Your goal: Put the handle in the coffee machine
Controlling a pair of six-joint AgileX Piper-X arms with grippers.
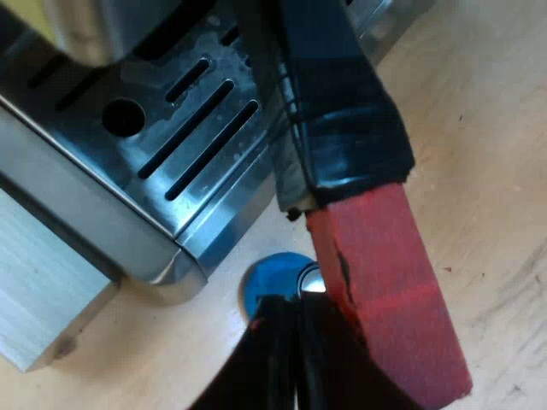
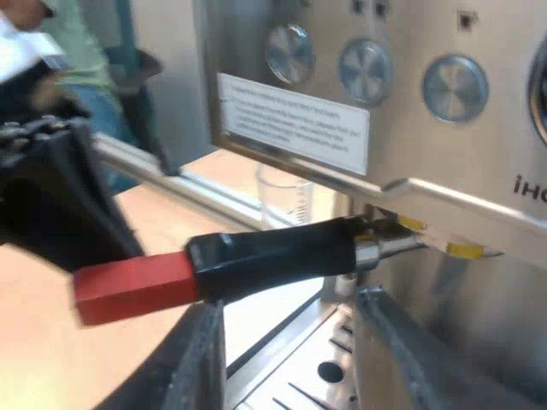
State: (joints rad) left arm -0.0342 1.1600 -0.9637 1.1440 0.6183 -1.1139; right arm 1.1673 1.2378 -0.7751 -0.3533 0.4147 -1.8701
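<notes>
The holder's dark handle [image 2: 273, 252] juts out from under the espresso machine's [image 2: 410, 102] front, its metal end [image 2: 385, 243] up at the brew head. Its red end [image 2: 128, 286] points away from the machine. My right gripper [image 2: 291, 363] is open just below the handle, one finger on each side, touching nothing. My left gripper [image 2: 51, 196] sits against the red end. In the left wrist view its fingers [image 1: 273, 359] stand close together beside the red end [image 1: 385, 299], above the wooden table, with nothing between them.
A blue tamper [image 1: 273, 282] stands on the wooden table by the drip tray's corner. A measuring glass [image 2: 286, 196] stands beside the machine, behind the handle. A pale wooden block [image 1: 43, 299] lies along the machine's base. A person [image 2: 77, 51] stands beyond the table.
</notes>
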